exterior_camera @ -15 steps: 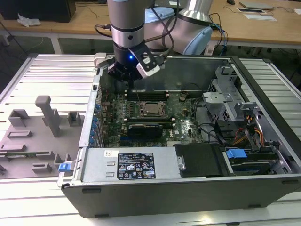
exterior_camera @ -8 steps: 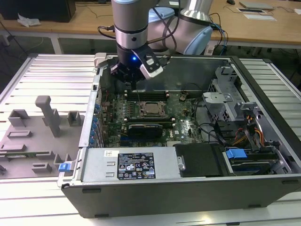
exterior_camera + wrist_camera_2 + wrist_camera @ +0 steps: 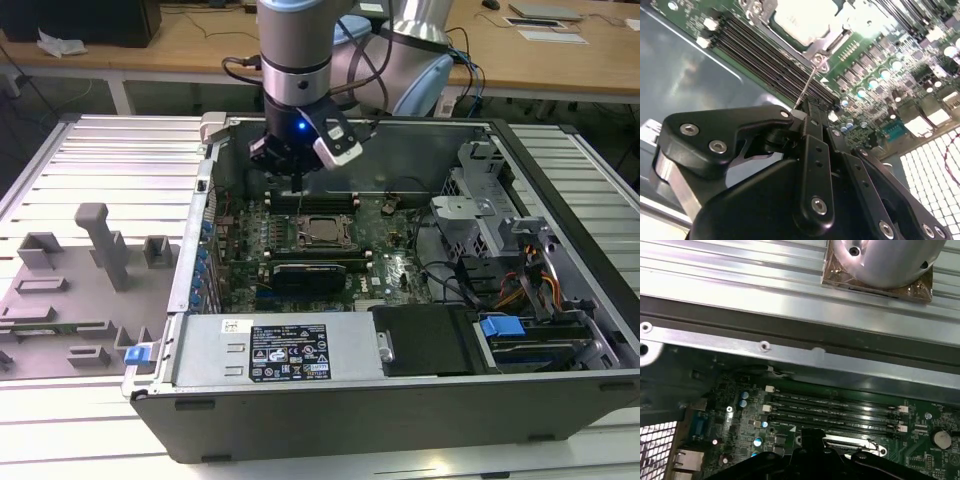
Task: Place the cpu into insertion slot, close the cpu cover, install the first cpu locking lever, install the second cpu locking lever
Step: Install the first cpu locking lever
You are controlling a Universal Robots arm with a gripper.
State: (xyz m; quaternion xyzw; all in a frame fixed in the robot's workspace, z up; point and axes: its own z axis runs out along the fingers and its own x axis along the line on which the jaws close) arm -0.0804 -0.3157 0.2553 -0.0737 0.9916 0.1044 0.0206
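Observation:
The insertion slot (image 3: 325, 232) sits on the green board in the middle of the open case. The cpu (image 3: 800, 20) lies in it, silver top showing through the window of the cpu cover (image 3: 816, 46), which lies flat over it. A thin wire locking lever (image 3: 807, 84) rises from the socket's corner to my fingertips. My gripper (image 3: 297, 188) hangs just behind the socket, above the memory slots, and is shut on the end of that lever. In both wrist views the black fingers (image 3: 810, 130) are pressed together, with the gripper (image 3: 812, 440) low over the board.
Long narrow memory slots (image 3: 835, 410) run beside the socket. A long black card (image 3: 310, 272) lies in front of it, with the labelled power supply (image 3: 288, 352) nearer. The drive cage and cables (image 3: 500, 230) fill the exterior view's right. A grey fixture tray (image 3: 80, 290) lies outside the case.

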